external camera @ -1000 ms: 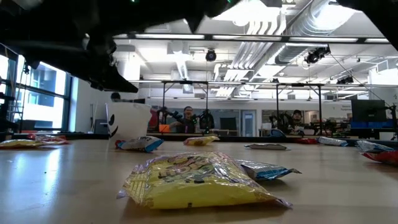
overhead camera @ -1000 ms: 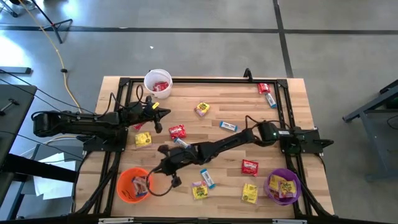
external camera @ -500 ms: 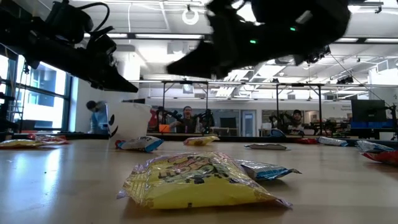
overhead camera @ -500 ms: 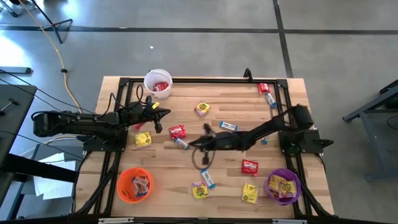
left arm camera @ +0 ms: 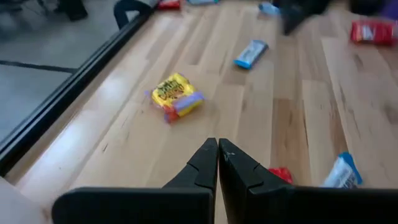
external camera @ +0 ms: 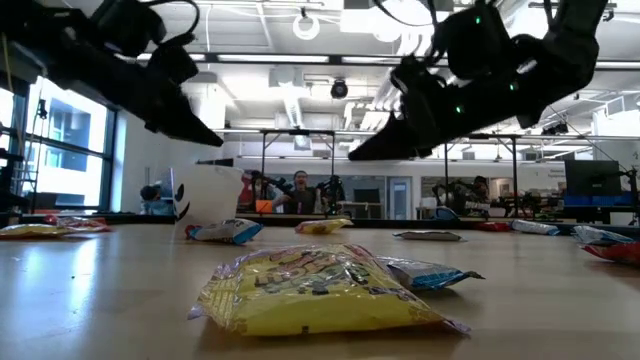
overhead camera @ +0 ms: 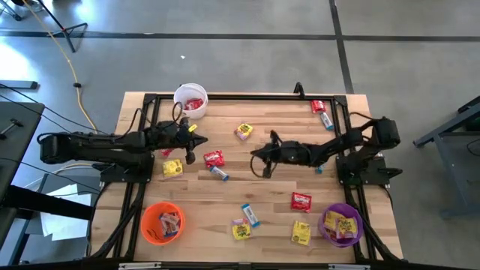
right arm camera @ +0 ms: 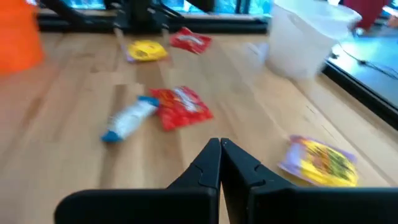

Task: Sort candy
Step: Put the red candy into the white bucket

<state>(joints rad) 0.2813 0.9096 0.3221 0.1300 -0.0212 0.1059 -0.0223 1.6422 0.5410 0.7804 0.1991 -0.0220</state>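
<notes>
Candy lies scattered over the worktop (overhead camera: 225,214). Taking the red packet (overhead camera: 214,158) near its middle as landmark: the right claw (overhead camera: 259,154) hangs just beside it, pressed together and empty; the left claw (overhead camera: 196,141) hovers near its other side, also pressed together; a blue bar (overhead camera: 219,173) lies just beside the packet.

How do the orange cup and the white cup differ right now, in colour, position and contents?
The orange cup stands at the table's near left corner, while the white cup stands at the far left edge. The orange cup holds a pale-wrapped candy; the white cup holds red candy. The left gripper is close to the white cup and farther from the orange cup. Both stand upright and open-topped.
</notes>
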